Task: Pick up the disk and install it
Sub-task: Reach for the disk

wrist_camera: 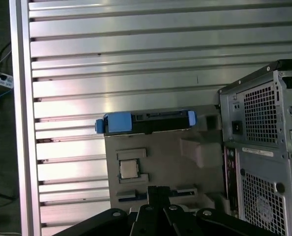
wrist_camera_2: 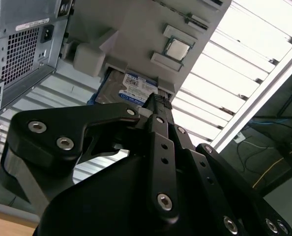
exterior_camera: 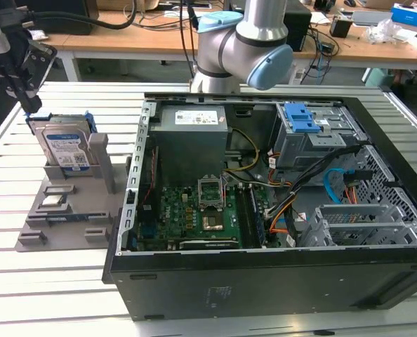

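Note:
The disk [exterior_camera: 64,147] is a silver drive with a white-and-blue label in a blue caddy. It stands upright in a slot of a grey holder [exterior_camera: 61,207] at the exterior view's left. From above, its blue-ended upper edge [wrist_camera: 148,119] shows in the first wrist view, and its label [wrist_camera_2: 133,86] shows in the second wrist view. My black gripper [exterior_camera: 31,105] hangs just above the disk's upper corner, apart from it. Its fingers [wrist_camera_2: 156,103] look pressed together with nothing between them, as the gripper [wrist_camera: 158,191] also shows in the first wrist view.
An open computer case [exterior_camera: 135,210] lies to the right of the holder, with a grey power supply box [exterior_camera: 192,137], a motherboard [exterior_camera: 194,210] and a drive bay with a blue latch [exterior_camera: 303,116]. A small chip [wrist_camera: 129,169] rests in the holder. The slatted metal table [exterior_camera: 54,295] lies under everything.

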`<state>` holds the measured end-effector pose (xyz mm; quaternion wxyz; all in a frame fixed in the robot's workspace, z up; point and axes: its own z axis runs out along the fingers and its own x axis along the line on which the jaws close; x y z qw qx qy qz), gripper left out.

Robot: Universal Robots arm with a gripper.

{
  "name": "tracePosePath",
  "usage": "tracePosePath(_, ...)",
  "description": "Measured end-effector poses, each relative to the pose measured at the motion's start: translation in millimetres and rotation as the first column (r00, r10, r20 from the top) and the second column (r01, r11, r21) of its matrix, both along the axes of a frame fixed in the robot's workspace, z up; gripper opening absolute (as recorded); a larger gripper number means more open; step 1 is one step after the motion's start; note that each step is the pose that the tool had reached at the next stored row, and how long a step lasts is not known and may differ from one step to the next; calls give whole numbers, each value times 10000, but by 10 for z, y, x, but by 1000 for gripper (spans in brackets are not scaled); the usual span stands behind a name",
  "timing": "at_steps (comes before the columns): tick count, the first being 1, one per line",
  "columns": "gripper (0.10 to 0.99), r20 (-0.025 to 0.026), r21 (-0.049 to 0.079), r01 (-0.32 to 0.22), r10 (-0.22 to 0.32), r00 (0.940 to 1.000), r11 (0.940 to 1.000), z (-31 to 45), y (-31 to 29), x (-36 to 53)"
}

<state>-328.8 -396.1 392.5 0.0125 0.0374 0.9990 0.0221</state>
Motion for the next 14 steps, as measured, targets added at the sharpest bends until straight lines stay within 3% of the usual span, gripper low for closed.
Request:
tracePosePath(9,106,-1,0,-1,1,10000,10000,-3,150,-129)
tracePosePath(14,106,-1,-1,-1,1,10000,10000,-4,172,-175)
